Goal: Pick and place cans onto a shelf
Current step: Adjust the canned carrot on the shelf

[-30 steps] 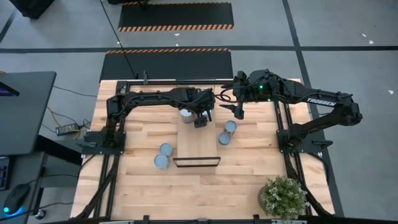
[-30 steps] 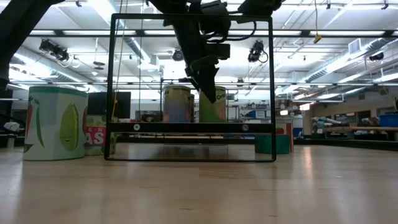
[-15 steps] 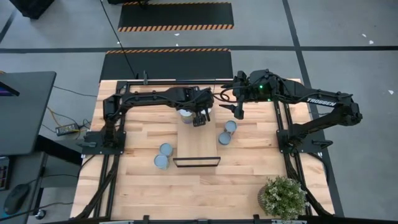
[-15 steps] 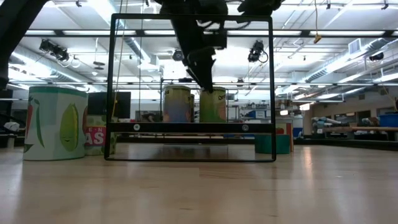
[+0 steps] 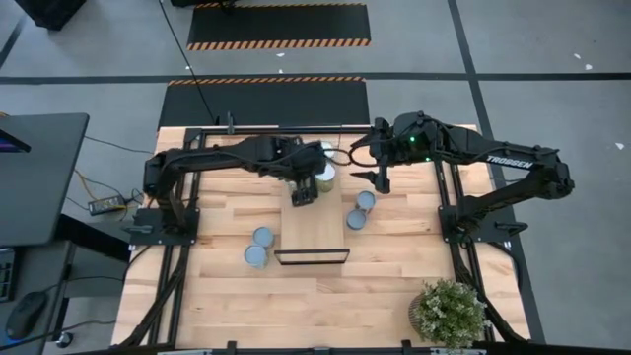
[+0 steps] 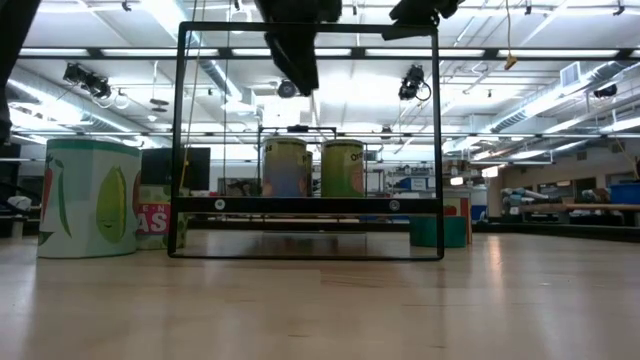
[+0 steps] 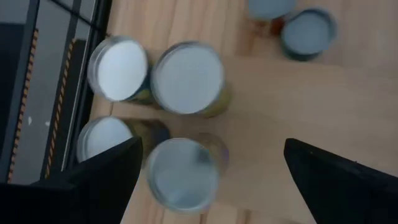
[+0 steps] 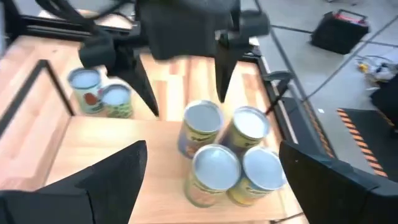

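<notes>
The shelf (image 5: 315,232) is a light-wood board with a black lip (image 5: 312,256) at its near end. Several cans stand upright on their bases in a cluster at its far end (image 7: 186,78) (image 8: 214,171); two of them show in the low view (image 6: 343,168). My left gripper (image 5: 303,192) hangs open and empty above this cluster (image 7: 211,149), clear of the tops. My right gripper (image 5: 380,177) is open and empty, in the air just right of the shelf's far end (image 8: 211,155).
Two cans (image 5: 366,200) (image 5: 356,219) stand on the table right of the shelf and two (image 5: 262,237) (image 5: 254,256) left of it. A potted plant (image 5: 449,311) stands at the near right corner. A black frame (image 6: 438,140) stands over the shelf.
My left gripper has gone up from the right-hand can on the shelf, clear of its top, and a little toward the table's left. The can stays upright where it was.
</notes>
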Robot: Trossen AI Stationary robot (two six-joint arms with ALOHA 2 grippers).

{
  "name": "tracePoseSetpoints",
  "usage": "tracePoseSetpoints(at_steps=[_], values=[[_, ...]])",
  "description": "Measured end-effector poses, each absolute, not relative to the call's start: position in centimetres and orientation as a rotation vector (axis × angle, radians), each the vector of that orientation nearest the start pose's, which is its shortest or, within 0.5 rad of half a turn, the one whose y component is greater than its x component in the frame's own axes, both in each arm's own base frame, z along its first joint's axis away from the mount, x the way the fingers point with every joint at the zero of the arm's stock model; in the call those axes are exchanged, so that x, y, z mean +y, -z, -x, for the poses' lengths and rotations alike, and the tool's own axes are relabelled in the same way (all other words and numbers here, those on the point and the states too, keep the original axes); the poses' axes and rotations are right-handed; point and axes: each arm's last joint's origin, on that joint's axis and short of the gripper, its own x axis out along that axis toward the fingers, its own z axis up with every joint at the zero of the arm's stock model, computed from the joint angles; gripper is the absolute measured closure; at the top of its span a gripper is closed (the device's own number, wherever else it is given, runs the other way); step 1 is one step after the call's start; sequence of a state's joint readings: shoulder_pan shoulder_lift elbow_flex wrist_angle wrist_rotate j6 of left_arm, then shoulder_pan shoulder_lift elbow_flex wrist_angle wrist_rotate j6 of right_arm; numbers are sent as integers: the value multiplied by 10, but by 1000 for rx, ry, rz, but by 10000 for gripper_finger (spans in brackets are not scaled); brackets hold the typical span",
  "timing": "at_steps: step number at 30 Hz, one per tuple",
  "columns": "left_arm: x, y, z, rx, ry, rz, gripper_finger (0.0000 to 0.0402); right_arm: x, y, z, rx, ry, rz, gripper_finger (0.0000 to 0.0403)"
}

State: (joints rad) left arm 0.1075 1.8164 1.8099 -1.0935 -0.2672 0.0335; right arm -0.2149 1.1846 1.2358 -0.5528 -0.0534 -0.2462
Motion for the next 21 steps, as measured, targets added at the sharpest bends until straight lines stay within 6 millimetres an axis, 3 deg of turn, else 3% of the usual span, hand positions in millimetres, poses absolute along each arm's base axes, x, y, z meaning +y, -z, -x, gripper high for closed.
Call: tracePoseSetpoints(at_steps=[4,7,14,18,21], values=[[28,-346,-357,1101,-341,-132,6,-46,-368,-244,500,52,174,30],[16,-344,-350,1113,-370,-163,6,-41,-353,-249,502,31,179,30],[5,-303,-327,1214,-415,-202,6,-34,-320,-256,483,54,205,30],[8,-285,-315,1173,-442,-208,6,-32,-312,-258,451,57,212,30],[12,-271,-310,1137,-521,-319,6,-32,-311,-259,447,57,212,30]])
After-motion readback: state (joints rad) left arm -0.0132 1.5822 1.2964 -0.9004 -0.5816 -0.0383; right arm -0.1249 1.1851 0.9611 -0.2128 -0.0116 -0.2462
